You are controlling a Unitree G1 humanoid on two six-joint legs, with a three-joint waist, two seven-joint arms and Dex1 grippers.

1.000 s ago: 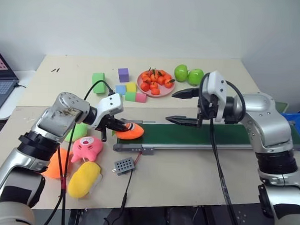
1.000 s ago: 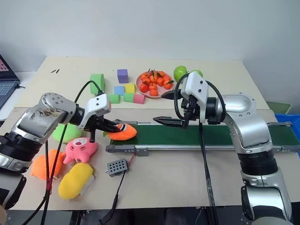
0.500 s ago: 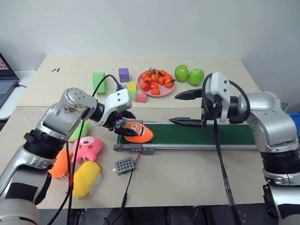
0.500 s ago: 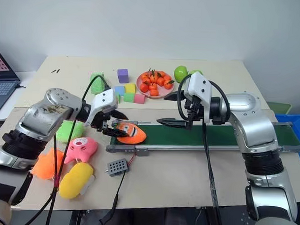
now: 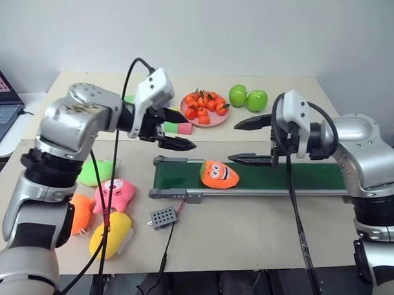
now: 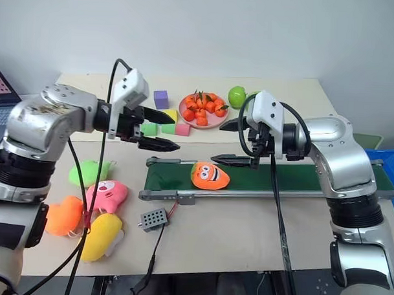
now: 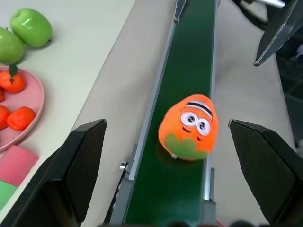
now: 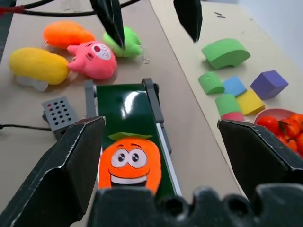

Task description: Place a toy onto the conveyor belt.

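Observation:
The toy (image 5: 220, 175), a small orange plush with a cartoon face, lies free on the left part of the dark-green conveyor belt (image 5: 286, 176). My left gripper (image 5: 186, 129) hangs open above and left of the belt's end, clear of the toy (image 7: 188, 127). Over the belt, just right of the toy and above it, my right gripper (image 5: 233, 142) is open and empty. The right wrist view looks down on the toy (image 8: 129, 164), which rests on the belt (image 8: 120, 106) between my own fingers (image 8: 71, 175).
A pink plate of small oranges (image 5: 205, 109), two green apples (image 5: 247, 97) and foam blocks (image 5: 163, 98) sit behind the belt. Pink (image 5: 114, 193), yellow (image 5: 110, 234), green (image 5: 96, 173) and orange (image 5: 81, 211) plushes lie at the left. A grey perforated box (image 5: 163, 216) sits in front.
My left gripper opened, let the toy go on the belt's left end, then rose away from it. The toy has shifted right along the belt. The right arm shifted slightly to the right.

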